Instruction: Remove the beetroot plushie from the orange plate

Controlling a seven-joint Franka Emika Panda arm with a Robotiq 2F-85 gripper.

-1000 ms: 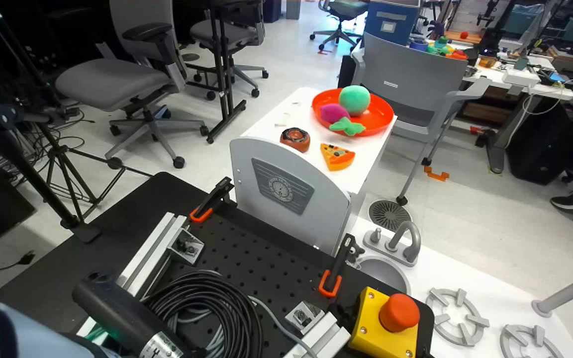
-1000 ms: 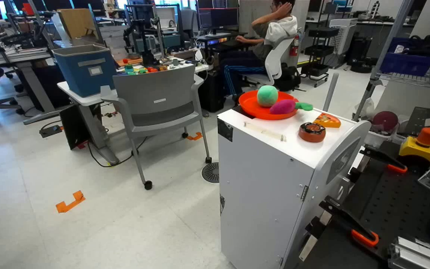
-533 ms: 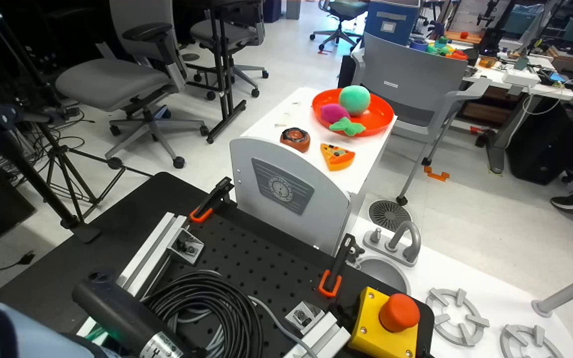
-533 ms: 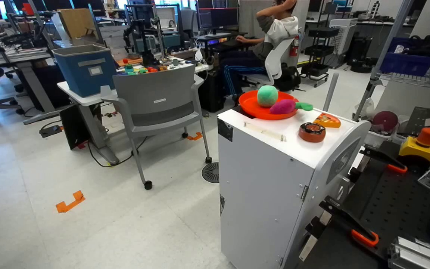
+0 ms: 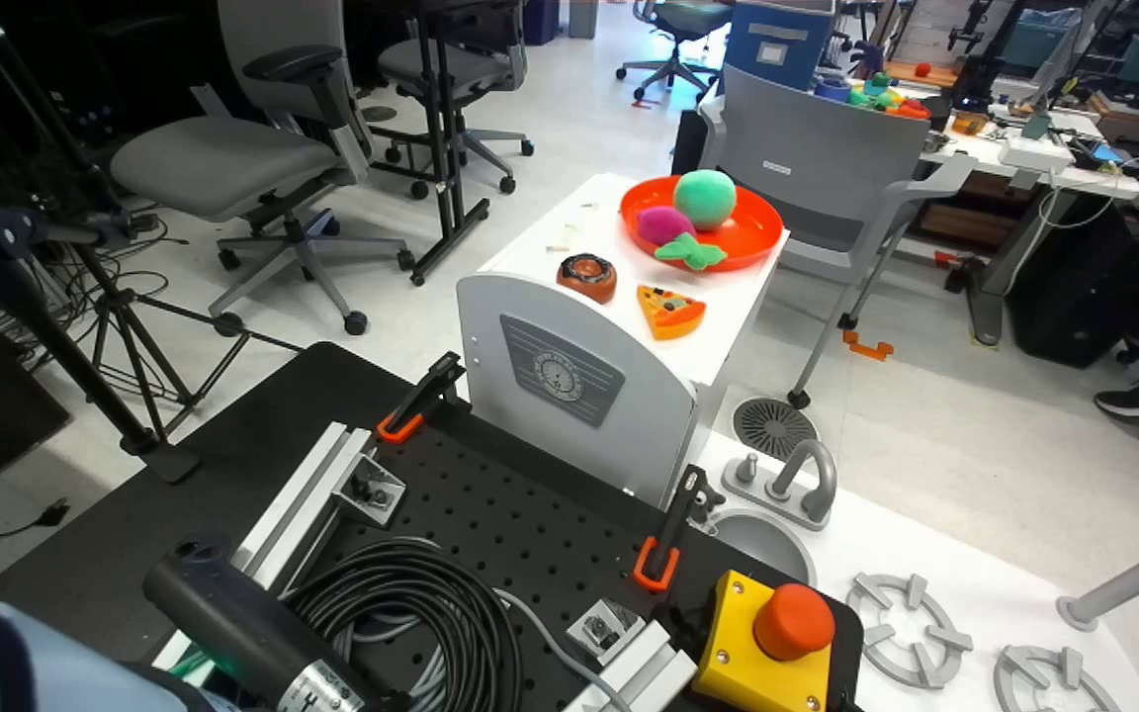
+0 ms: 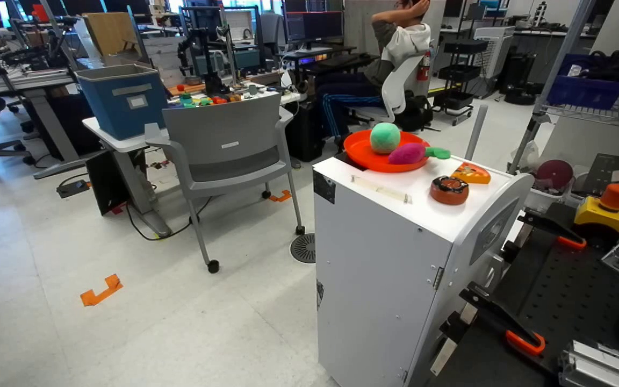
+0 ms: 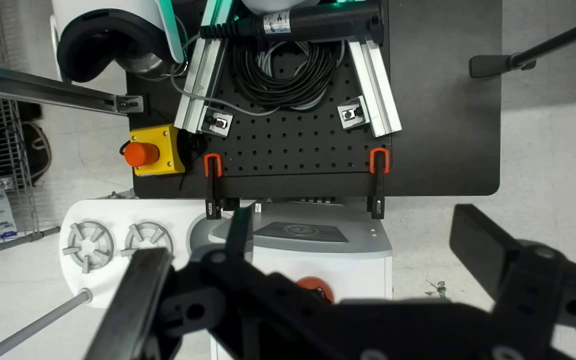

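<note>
Right now, in my wrist view, my fingers (image 7: 485, 250) are spread far apart and I've got hold of nothing. My near parts are a blur, and the bottom edge cuts me off. My own dark bulk blots out much of the white box (image 7: 360, 274) down there; the round brown toy (image 7: 315, 286) pokes out past me, partly covered. Over to both exterior views: there's the beetroot plushie (image 5: 663, 224), lying on the orange plate (image 6: 358, 150), its green leaves (image 6: 438, 153) jutting out over the rim and covering a bit of it. Just beside it sits the green ball (image 5: 705, 201); the two overlap from here, and whether they touch I can't make out. Nearer the grey backboard (image 5: 589, 440) come that brown toy and the pizza slice toy (image 5: 670, 312), both in plain sight. In an exterior view the backboard screens part of the box behind it, and a pale rounded shape (image 5: 55, 667) is cut off at the lower corner. A seated person (image 6: 406, 43) loses the top of the head to the upper edge.
</note>
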